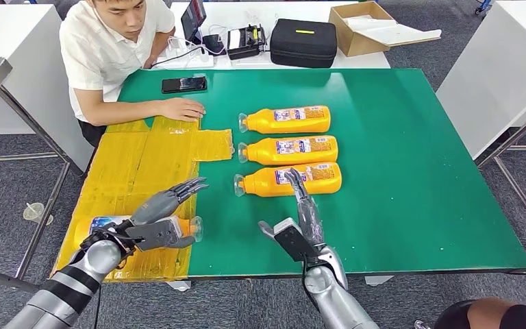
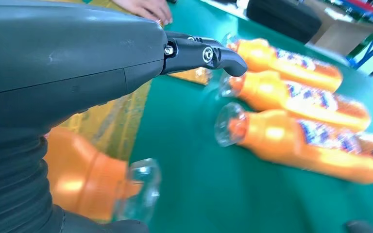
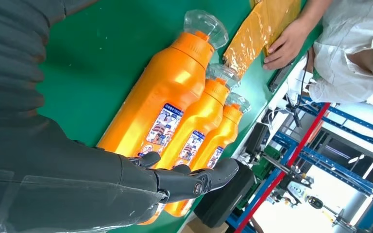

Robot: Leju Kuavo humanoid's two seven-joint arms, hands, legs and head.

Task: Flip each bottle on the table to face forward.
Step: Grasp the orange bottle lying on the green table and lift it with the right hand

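Observation:
Three orange bottles with clear caps lie side by side on the green table [image 1: 418, 171], labels up: the far one [image 1: 289, 119], the middle one [image 1: 293, 149] and the near one [image 1: 318, 179]. My right hand [image 1: 303, 223] is open, and its straight fingers [image 3: 194, 179] reach over the near bottle [image 3: 160, 107]; I cannot tell if they touch it. A fourth orange bottle [image 1: 104, 225] lies at the front left on yellow tape, its cap [image 2: 138, 191] pointing right. My left hand [image 1: 157, 218] hovers just over that bottle [image 2: 82, 179], fingers [image 2: 204, 52] stretched out and not wrapped round it.
A person sits at the far left with a hand [image 1: 181, 108] flat on the table beside a black phone [image 1: 183, 84]. Yellow tape [image 1: 147, 157] covers the left part of the table. A black case [image 1: 303, 42] and a cardboard box [image 1: 363, 27] stand on the white table behind.

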